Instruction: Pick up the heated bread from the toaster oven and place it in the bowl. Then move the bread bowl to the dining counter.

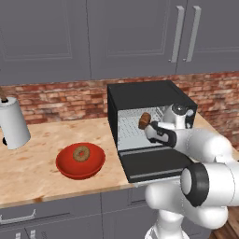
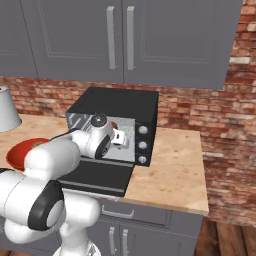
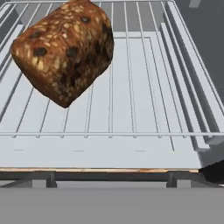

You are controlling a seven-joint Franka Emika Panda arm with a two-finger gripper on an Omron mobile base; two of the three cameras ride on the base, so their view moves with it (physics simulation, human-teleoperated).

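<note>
Overhead, grey cabinets top brick wall and wood counter; pincer state unclear.

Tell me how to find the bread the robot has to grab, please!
Look for the black toaster oven on the wooden counter, with its door dropped open. On the wire rack inside lies the heated bread, a dark brown, rough, blocky chunk. It is not the tan ring-shaped bagel, which has a hole and lies in the red bowl left of the oven.
</note>
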